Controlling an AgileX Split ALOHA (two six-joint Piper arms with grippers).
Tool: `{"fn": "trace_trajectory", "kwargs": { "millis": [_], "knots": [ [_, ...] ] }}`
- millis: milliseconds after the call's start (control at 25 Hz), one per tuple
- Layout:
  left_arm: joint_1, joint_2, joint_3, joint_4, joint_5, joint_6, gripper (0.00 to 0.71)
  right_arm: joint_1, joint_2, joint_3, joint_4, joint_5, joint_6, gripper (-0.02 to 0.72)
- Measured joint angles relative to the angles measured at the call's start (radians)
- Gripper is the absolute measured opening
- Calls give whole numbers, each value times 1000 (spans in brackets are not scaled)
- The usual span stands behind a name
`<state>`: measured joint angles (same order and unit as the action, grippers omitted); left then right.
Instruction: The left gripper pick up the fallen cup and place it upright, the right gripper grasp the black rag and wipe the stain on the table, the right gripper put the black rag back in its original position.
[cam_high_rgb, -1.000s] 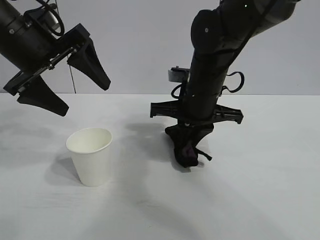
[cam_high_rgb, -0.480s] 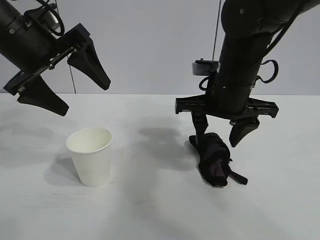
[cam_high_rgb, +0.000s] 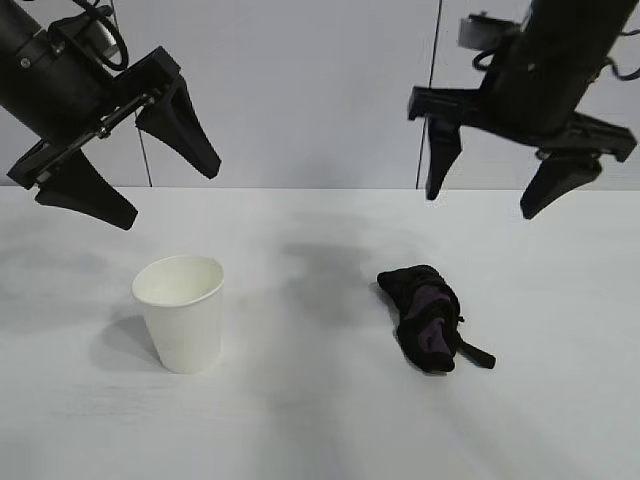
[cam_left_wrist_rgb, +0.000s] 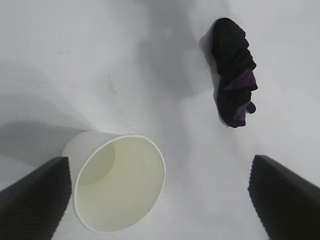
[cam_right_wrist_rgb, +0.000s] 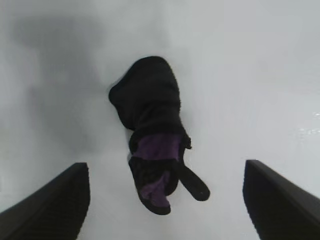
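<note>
Rag released, cup upright on the worktop (cam_high_rgb: 560, 420)

The right gripper (cam_high_rgb: 495, 190) hangs spread and empty above the black rag (cam_high_rgb: 428, 318), which lies bunched on the worktop. The left gripper (cam_high_rgb: 165, 195), also spread, hovers over the upright cup (cam_high_rgb: 182, 312).

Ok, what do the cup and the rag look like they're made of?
The cup looks like plain white paper with a matte finish: thin wall, rolled rim, cream inside, no print. It could be coated; the look leaves that open. The black rag looks like soft woven or knitted cloth: it lies bunched in folds with purple patches showing, dull with no sheen. The exact fibre can't be told.
</note>
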<state>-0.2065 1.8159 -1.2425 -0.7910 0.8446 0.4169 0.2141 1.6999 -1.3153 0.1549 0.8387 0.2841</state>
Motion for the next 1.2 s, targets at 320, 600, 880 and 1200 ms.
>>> {"fn": "trace_trajectory", "kwargs": {
  "millis": [320,600,880,1200],
  "knots": [
    [0,0,0,0,-8,0,693,8,1,65,14,-22,-1,580],
    [0,0,0,0,-7,0,693,8,1,68,15,-45,-2,580],
    [0,0,0,-3,-7,0,693,8,1,68,18,-48,-2,580],
    [0,0,0,-3,-7,0,693,8,1,68,18,-48,-2,580]
  ]
}}
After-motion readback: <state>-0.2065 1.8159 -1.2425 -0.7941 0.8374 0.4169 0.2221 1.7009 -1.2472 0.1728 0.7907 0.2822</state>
